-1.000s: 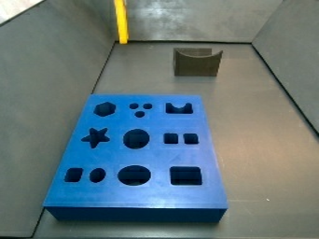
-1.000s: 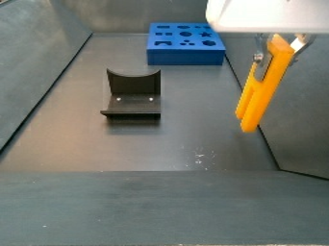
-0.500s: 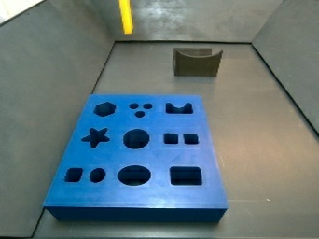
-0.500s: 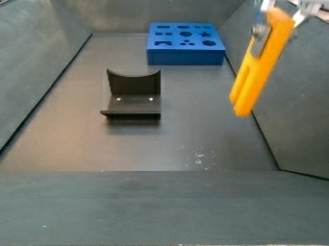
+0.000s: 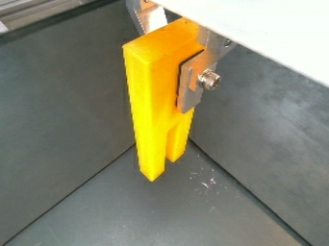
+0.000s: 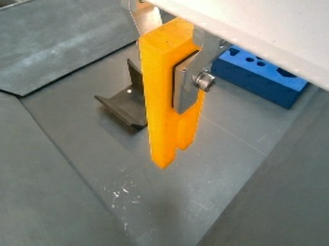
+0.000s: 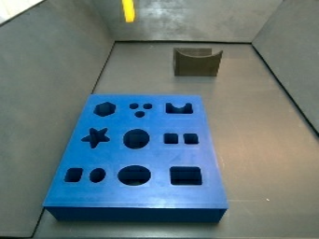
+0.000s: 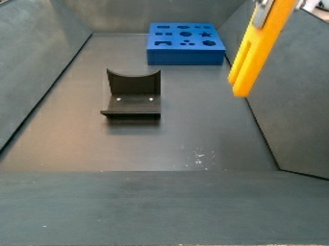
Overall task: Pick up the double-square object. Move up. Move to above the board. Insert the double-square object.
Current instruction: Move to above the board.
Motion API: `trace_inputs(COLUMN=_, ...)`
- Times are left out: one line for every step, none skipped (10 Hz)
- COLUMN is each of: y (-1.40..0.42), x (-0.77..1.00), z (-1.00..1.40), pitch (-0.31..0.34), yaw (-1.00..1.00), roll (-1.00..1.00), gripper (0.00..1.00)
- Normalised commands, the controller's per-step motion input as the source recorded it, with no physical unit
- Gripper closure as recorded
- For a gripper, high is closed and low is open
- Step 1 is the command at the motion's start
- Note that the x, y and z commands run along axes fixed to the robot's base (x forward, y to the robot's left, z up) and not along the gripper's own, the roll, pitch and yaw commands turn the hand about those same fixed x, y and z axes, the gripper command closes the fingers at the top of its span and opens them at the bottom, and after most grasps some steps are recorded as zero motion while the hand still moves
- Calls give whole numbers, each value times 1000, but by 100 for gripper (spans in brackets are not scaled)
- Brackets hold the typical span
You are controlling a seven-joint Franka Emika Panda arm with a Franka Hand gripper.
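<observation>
Board (image 7: 137, 149) fills the floor's near half in a side view, its cut-outs all bare; at 1 o'clock beyond it sits the fixture (image 7: 196, 62). Double-square object (image 5: 160, 101) hangs upright, clear of the floor, clamped between the gripper (image 5: 180, 67) plates; one finger (image 5: 197, 79) shows, its partner hidden behind the peg. Side views crop the peg's top (image 8: 255, 50).
</observation>
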Motion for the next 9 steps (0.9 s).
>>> trace_inputs(y=-38, x=9, z=1000, pitch=100, yaw=27, roll=97, gripper=100)
trace_inputs(y=-24, x=1, z=919, pitch=96, yaw=25, roll=84, gripper=100)
trace_inputs(y=-18, x=-2, z=830, pitch=92, yaw=24, roll=71, gripper=100)
trace_inputs(y=-15, x=-3, z=731, pitch=88, yaw=21, roll=65, gripper=100)
trace_inputs(y=-12, x=-4, z=599, pitch=90, yaw=24, roll=68, gripper=100)
trace_inputs(y=-12, x=-5, z=497, pitch=90, yaw=26, roll=76, gripper=100)
trace_inputs(y=-12, x=-8, z=395, pitch=89, yaw=29, roll=82, gripper=100)
trace_inputs(y=-13, x=-11, z=260, pitch=87, yaw=30, roll=85, gripper=100)
trace_inputs(y=-1000, x=277, z=127, pitch=673, yaw=-185, roll=90, gripper=100)
